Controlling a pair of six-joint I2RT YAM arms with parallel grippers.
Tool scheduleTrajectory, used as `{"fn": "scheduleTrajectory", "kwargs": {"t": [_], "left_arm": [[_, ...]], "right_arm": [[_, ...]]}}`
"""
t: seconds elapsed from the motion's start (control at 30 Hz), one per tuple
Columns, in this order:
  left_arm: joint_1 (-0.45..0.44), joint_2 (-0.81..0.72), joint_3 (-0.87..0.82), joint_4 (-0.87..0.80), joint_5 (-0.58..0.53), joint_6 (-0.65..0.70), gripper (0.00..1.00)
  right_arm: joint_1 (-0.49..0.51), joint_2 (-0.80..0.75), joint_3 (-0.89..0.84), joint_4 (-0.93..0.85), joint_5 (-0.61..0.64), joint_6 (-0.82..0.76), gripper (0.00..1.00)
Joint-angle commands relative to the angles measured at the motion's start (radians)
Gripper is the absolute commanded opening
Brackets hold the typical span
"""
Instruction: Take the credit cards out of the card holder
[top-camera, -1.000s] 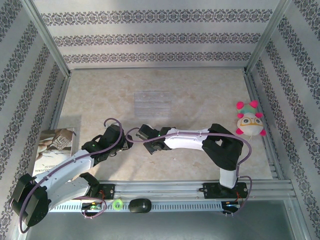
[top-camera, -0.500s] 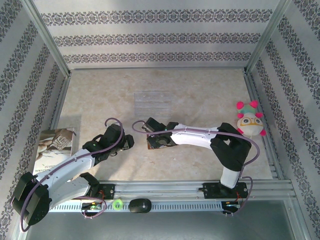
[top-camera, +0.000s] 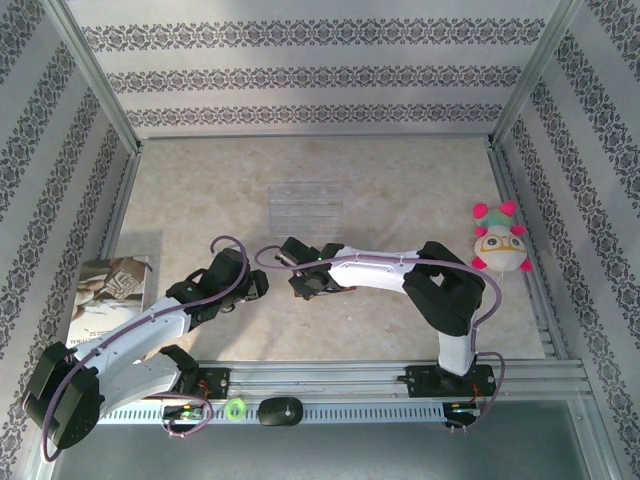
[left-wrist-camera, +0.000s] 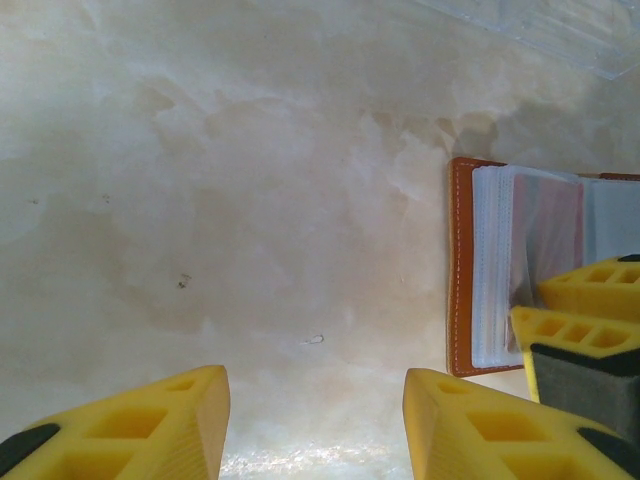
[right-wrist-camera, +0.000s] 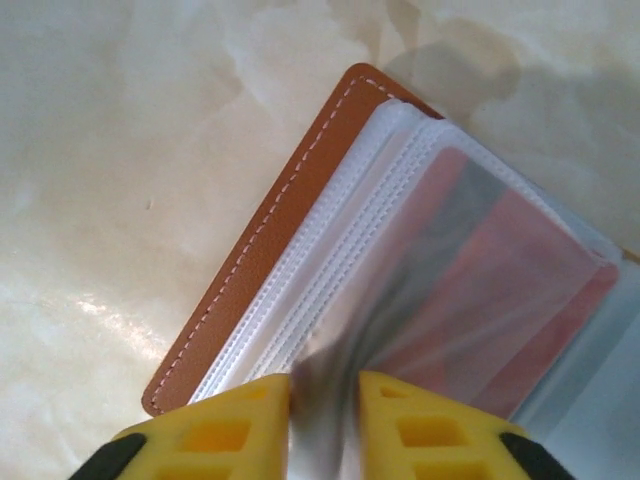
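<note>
The card holder (right-wrist-camera: 270, 230), brown leather with white stitching, lies open on the marble tabletop, its clear sleeves fanned up. A red credit card (right-wrist-camera: 520, 300) shows through one sleeve. My right gripper (right-wrist-camera: 323, 420) is at the holder's near edge, its yellow jaws pinched narrowly on a raised clear sleeve that looks blurred. From the left wrist, the card holder (left-wrist-camera: 462, 270) lies to the right, with the right gripper's fingers (left-wrist-camera: 590, 310) on it. My left gripper (left-wrist-camera: 315, 420) hovers open over bare table just left of the holder. From above, the left gripper (top-camera: 255, 287) and right gripper (top-camera: 300, 285) sit close together.
A clear ridged plastic tray (top-camera: 306, 208) lies further back at the table's middle. A plush toy (top-camera: 498, 240) sits by the right wall. A printed booklet (top-camera: 108, 295) lies at the left edge. Metal frame rails and patterned walls enclose the table.
The right gripper shifted slightly over the card holder, right and then back toward the left gripper. The left arm has stayed still.
</note>
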Motion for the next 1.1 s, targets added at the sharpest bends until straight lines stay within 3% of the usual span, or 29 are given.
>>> {"fn": "scheduleTrajectory", "kwargs": {"t": [0.0,0.1,0.33,0.57,0.7,0.87,1.07], "left_arm": [[0.017,0.007,-0.013,0.052,0.026,0.006,0.49],[0.017,0.025,-0.012,0.067,0.041,0.010,0.49],[0.017,0.069,-0.004,0.131,0.094,0.013,0.46],[0.006,0.128,-0.013,0.263,0.181,0.001,0.45],[-0.030,0.203,0.020,0.302,0.176,0.006,0.39],[-0.077,0.317,0.078,0.335,0.156,0.009,0.30],[-0.097,0.434,0.129,0.381,0.152,0.000,0.27]], "right_arm": [[-0.009,0.018,-0.057,-0.012,0.021,0.007,0.12],[-0.021,-0.030,-0.072,0.034,-0.008,0.005,0.00],[-0.060,-0.116,-0.110,0.144,-0.121,0.022,0.00],[-0.127,-0.198,-0.223,0.314,-0.320,0.103,0.00],[-0.157,-0.223,-0.272,0.403,-0.410,0.161,0.00],[-0.179,-0.243,-0.315,0.454,-0.448,0.198,0.00],[-0.185,-0.267,-0.362,0.495,-0.456,0.218,0.00]]}}
